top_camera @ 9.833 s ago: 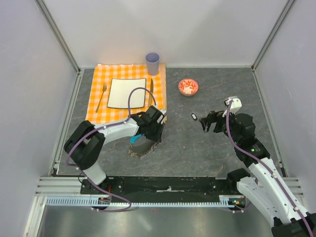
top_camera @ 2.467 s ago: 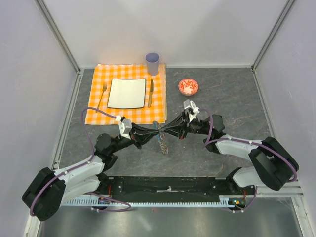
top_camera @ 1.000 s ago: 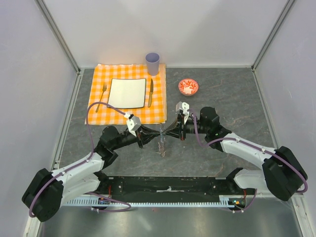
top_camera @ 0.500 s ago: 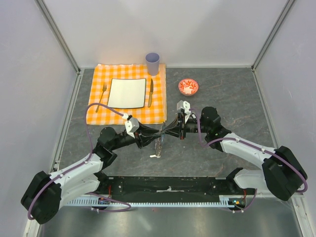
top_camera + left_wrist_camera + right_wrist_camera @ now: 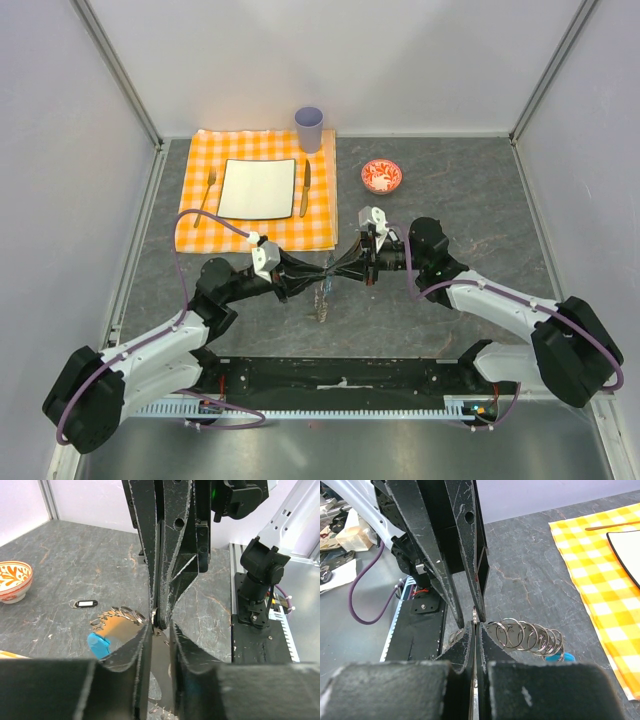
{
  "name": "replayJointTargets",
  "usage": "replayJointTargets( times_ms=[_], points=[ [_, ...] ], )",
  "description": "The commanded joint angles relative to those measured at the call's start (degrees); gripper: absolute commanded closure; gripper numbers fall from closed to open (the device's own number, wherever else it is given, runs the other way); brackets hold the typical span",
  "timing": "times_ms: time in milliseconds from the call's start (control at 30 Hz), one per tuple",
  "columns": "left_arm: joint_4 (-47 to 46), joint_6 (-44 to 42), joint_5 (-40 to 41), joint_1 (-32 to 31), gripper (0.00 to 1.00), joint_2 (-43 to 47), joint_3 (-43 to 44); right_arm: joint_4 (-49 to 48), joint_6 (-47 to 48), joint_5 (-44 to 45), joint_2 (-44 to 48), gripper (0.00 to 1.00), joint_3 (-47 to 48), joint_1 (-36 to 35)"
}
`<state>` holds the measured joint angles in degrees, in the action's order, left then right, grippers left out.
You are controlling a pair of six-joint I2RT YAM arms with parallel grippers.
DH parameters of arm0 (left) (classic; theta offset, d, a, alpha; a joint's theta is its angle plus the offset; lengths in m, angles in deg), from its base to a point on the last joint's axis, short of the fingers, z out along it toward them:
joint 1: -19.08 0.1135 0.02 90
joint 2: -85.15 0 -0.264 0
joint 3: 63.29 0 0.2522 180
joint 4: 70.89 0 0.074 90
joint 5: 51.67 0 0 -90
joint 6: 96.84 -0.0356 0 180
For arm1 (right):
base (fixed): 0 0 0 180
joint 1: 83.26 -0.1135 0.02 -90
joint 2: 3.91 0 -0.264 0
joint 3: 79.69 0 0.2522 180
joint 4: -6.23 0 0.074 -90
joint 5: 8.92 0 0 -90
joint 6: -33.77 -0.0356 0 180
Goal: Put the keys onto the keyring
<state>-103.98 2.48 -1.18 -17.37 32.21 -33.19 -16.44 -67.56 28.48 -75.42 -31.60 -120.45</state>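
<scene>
Above the table's middle, my left gripper (image 5: 322,269) and right gripper (image 5: 336,267) meet tip to tip. The keyring (image 5: 322,296), a coil of grey metal rings with a blue segment (image 5: 97,645), dangles beneath them. In the right wrist view, my right gripper (image 5: 475,622) is shut on a thin ring of the keyring (image 5: 530,635). My left gripper (image 5: 160,627) stands narrow, closed on shiny metal of the keyring (image 5: 120,616). One key (image 5: 85,603), black-headed with a small ring, lies on the table beyond. The right arm hides it from above.
An orange checked cloth (image 5: 200,235) at the back left carries a white plate (image 5: 257,188), a fork (image 5: 206,195) and a knife (image 5: 305,187). A lilac cup (image 5: 309,128) stands at its far corner. A red bowl (image 5: 381,176) sits behind the right gripper.
The hanging keyring swung out toward the lower left half a second ago and now hangs shorter under the tips. The left jaws widened briefly, then narrowed. Before that, the left gripper rose and the right gripper moved across to meet it.
</scene>
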Motion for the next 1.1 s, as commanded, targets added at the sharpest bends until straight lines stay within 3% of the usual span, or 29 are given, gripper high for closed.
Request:
replayJointTargets(
  times_ms=[0, 333, 500, 600, 667, 733, 867, 1000, 1067],
  points=[
    [-3.16, 0.35, -1.54, 0.23, 0.77, 0.48, 1.15, -4.09, -0.01, -1.37, 1.98, 1.0, 0.04, -0.16],
    [-2.63, 0.35, -1.36, 0.24, 0.98, 0.21, 1.15, -2.86, 0.52, 0.04, 2.07, 1.0, 0.04, -0.16],
    [-1.14, -1.23, -0.05, 0.24, 0.98, 1.0, 1.15, -1.99, 0.7, 1.18, 2.6, 1.0, -0.22, -0.16],
    [2.02, -3.42, 2.06, 0.24, 0.98, 1.53, 1.5, 0.12, 0.87, 2.93, 3.13, 0.84, -0.4, -0.16],
    [3.6, -4.4, 2.76, 0.24, 0.98, 2.23, 1.59, 3.89, 2.27, 4.61, 3.3, 0.78, -0.05, -0.16],
    [4.74, -5.36, 3.47, 0.24, 0.98, 2.85, 1.94, 9.84, 3.5, 6.88, 3.56, 0.65, 1.09, -0.16],
    [9.05, -7.82, 6.54, 0.24, 0.98, 4.87, 2.12, 18.13, 4.92, 13.02, 6.54, 0.62, 1.88, -0.16],
    [11.51, -9.23, 9.0, 0.15, 0.98, 7.76, 1.33, 30.23, 6.67, 24.37, 8.84, 0.51, 4.51, 0.1],
    [12.22, -9.23, 10.67, 0.06, 0.98, 9.08, 1.15, 33.94, 7.2, 30.06, 9.19, 0.38, 6.09, 0.89]
  ],
)
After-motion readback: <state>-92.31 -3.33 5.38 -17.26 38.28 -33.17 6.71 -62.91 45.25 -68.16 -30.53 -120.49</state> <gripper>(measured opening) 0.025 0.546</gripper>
